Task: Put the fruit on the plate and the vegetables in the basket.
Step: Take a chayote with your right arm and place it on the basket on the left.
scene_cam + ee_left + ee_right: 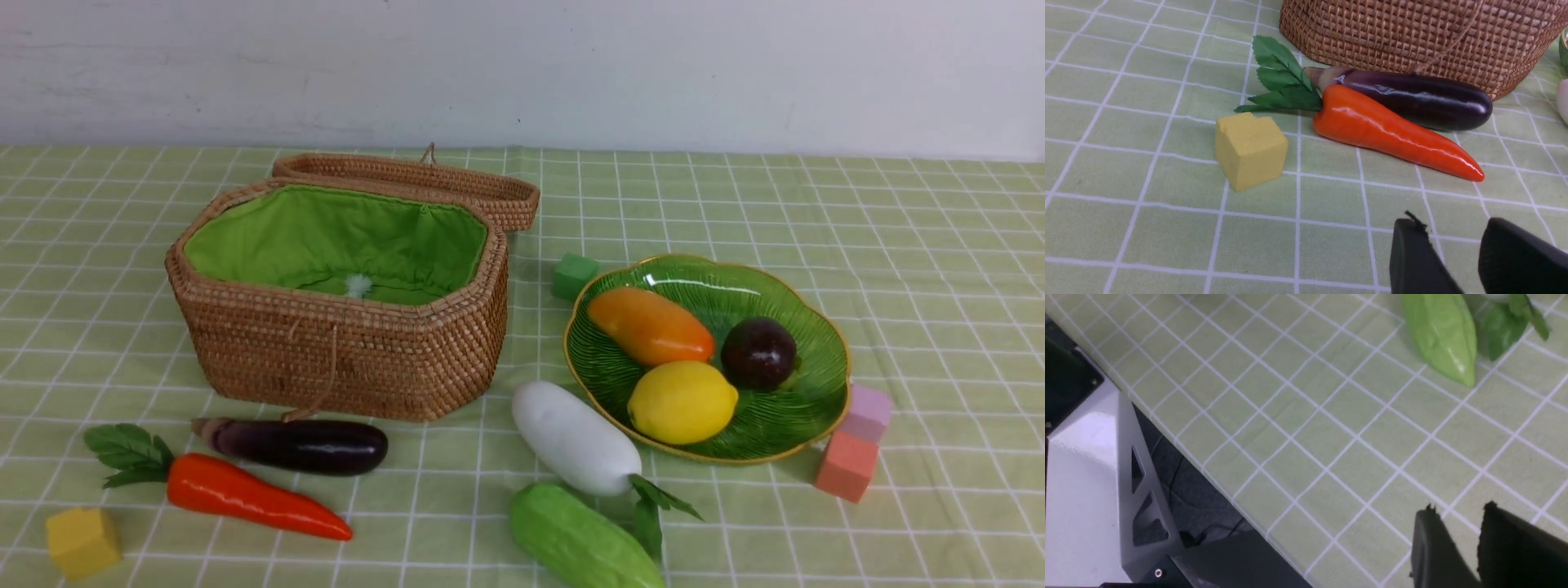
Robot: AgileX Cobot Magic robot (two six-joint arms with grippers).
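Fruit done, vegetables waiting: the mango point(649, 325), lemon point(682, 402) and purple fruit point(758, 353) sit on the plate point(718, 286) at right. The basket point(343, 351) stands open at left, apparently empty, though its near floor is hidden. The eggplant point(302, 445) lies just near of the basket with the carrot point(245, 494) alongside; the radish point(575, 437) and cucumber point(580, 539) lie near centre. Your left gripper point(1453, 228) hovers low by the carrot's tip, fingers slightly apart and empty. Your right gripper point(1459, 512), near the cucumber, shows a slimmer gap — also empty. The vegetable step looks next: spread the right fingers wider, take a vegetable near centre, and clear the basket rim.
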